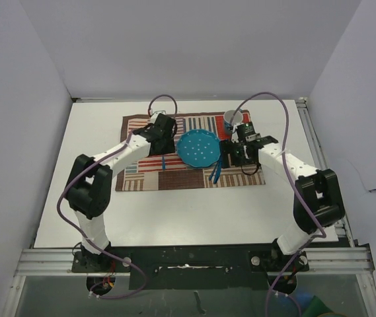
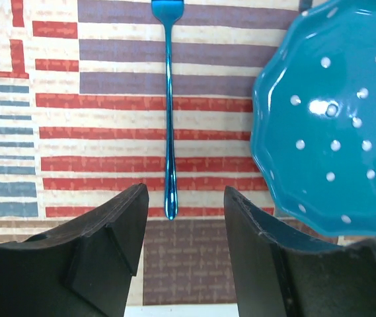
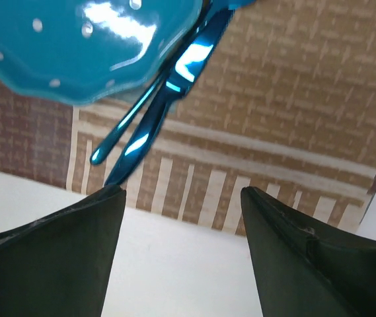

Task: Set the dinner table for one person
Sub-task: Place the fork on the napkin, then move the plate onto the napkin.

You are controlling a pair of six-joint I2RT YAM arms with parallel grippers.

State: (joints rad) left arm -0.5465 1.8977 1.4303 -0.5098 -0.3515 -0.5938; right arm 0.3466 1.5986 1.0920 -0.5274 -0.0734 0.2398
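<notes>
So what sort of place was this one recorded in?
Most likely a lab test cell, not a real dining room: a white tabletop with aluminium rails, plain white walls boxing it in, and robot arms bolted at its near edge. The striped mat and blue plate look staged.

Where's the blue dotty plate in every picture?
Top view: plate in the middle of the striped mat.
Left wrist view: right side, beside the fork.
Right wrist view: top left, beside the cutlery.
Shared landmark: the striped mat underneath.
</notes>
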